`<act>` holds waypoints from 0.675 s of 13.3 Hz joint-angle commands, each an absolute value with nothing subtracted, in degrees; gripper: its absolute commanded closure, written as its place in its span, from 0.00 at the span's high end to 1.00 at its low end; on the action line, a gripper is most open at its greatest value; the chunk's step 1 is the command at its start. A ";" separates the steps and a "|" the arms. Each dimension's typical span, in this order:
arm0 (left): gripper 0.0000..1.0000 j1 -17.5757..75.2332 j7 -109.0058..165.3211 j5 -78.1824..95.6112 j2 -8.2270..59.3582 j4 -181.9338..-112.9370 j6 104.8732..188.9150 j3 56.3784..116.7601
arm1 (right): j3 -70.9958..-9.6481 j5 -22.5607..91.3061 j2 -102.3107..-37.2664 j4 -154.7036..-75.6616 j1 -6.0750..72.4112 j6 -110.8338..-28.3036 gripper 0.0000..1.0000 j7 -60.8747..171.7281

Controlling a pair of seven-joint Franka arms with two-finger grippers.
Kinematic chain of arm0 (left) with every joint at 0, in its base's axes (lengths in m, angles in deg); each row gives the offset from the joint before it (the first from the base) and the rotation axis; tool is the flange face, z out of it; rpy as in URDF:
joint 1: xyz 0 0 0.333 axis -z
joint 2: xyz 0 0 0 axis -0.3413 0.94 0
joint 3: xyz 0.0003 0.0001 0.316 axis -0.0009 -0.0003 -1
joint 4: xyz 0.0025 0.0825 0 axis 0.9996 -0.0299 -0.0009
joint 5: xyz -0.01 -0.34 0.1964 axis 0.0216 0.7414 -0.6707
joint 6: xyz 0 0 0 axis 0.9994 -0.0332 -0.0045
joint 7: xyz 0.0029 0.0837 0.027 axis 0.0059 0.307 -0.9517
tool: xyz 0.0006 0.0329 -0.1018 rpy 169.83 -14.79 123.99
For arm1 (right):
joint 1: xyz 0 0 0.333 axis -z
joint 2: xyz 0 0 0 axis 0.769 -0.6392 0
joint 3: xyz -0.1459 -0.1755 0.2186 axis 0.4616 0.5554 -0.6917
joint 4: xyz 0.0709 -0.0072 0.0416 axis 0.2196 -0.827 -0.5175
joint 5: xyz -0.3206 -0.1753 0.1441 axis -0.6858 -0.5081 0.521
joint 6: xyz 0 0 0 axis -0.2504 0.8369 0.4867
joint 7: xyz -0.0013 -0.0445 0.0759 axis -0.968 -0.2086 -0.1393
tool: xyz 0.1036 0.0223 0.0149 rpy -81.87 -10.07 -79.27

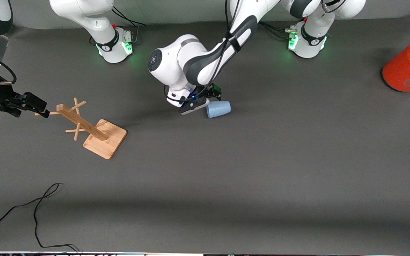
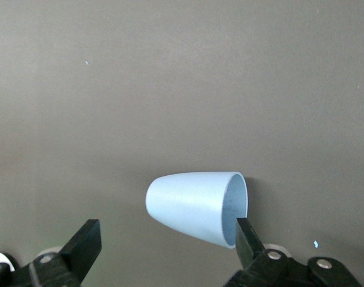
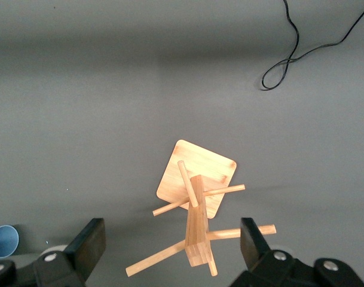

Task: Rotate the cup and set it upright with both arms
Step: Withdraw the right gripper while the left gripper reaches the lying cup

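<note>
The light-blue cup lies on its side in the middle of the table, its open mouth turned toward the right arm's end. My left gripper is well above the cup, open. In the left wrist view the cup lies below the left gripper, and one finger overlaps the rim from above without gripping. My right gripper hangs open over the top of the wooden peg rack, holding nothing. The right wrist view shows the right gripper open above the rack, with the cup at its edge.
A big orange-red can with a grey lid lies at the left arm's end of the table. A black cable trails on the mat nearer the front camera than the rack. The rack's square base sits on the grey mat.
</note>
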State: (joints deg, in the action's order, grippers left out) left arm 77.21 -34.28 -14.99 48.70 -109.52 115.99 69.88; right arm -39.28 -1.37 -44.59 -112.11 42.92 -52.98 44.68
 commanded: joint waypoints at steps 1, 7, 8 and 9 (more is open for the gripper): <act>1.00 78.75 -34.83 -16.88 52.23 -106.87 115.69 68.86 | -39.18 -0.28 -44.30 -112.84 42.88 -53.53 1.00 46.35; 1.00 78.67 -35.35 -17.77 56.10 -107.58 116.13 68.77 | -39.36 -1.24 -45.88 -113.45 42.88 -54.93 1.00 45.56; 1.00 78.67 -35.61 -17.77 56.72 -107.58 116.13 68.77 | -39.36 -1.24 -45.88 -113.54 42.97 -55.28 1.00 45.47; 1.00 78.75 -36.23 -17.85 57.07 -107.58 116.13 68.77 | -39.44 -1.16 -45.88 -113.46 42.88 -55.29 1.00 45.47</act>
